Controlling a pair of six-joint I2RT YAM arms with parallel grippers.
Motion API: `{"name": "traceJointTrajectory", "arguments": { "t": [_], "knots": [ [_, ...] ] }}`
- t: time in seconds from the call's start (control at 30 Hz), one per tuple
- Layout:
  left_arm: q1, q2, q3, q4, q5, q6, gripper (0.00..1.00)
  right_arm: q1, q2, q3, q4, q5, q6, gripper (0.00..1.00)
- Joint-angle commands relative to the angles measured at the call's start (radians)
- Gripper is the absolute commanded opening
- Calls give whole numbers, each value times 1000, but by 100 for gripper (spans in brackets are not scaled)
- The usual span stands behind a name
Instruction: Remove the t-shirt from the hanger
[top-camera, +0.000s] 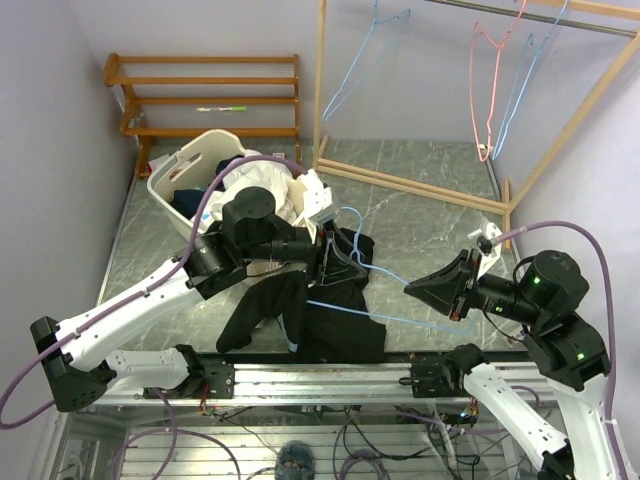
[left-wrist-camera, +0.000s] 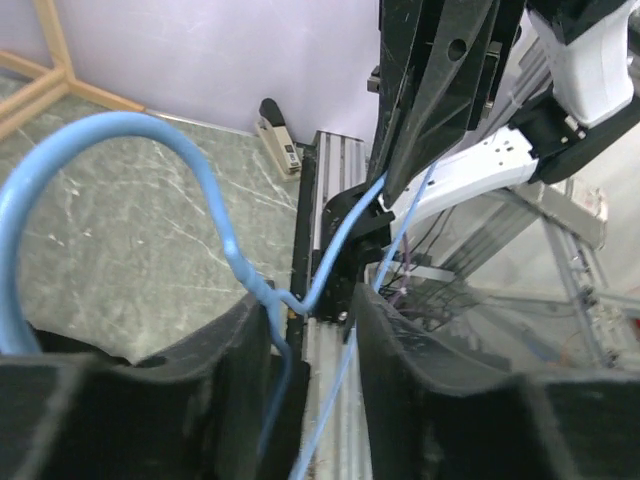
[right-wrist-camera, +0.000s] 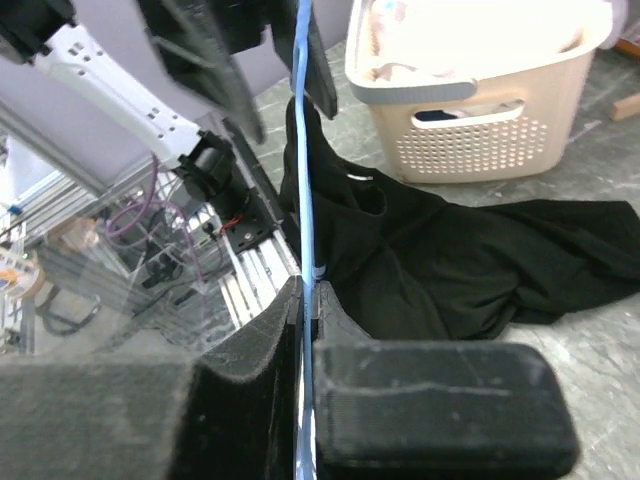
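The black t-shirt lies crumpled on the marbled table near its front edge, also seen in the right wrist view. A light-blue wire hanger runs across it, its lower wire stretching right. My right gripper is shut on the upper wire, which is pinched tight between the pads and runs straight up the right wrist view. My left gripper is at the hanger's neck. Its fingers stand apart, with the twisted neck against the left finger and the hook curving off to the left.
A cream laundry basket full of clothes stands behind the left arm. A wooden clothes rack at the back right carries a red hanger and blue ones. A wooden shelf is at the back left. The metal rail runs along the front edge.
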Motion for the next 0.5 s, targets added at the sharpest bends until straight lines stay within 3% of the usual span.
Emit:
{"name": "traceJointTrajectory", "arguments": {
  "t": [0.0, 0.1, 0.3, 0.47],
  "knots": [
    [-8, -5, 23, 20, -37, 7, 56, -7, 4, 58, -116, 112, -44, 0],
    [-8, -20, 36, -99, -167, 46, 63, -6, 17, 107, -181, 128, -53, 0],
    [-8, -96, 49, -302, -582, 54, 65, -7, 63, 163, -275, 258, -30, 0],
    [-8, -197, 16, -382, -736, 56, 64, -6, 108, 247, -311, 272, -35, 0]
  ]
}}
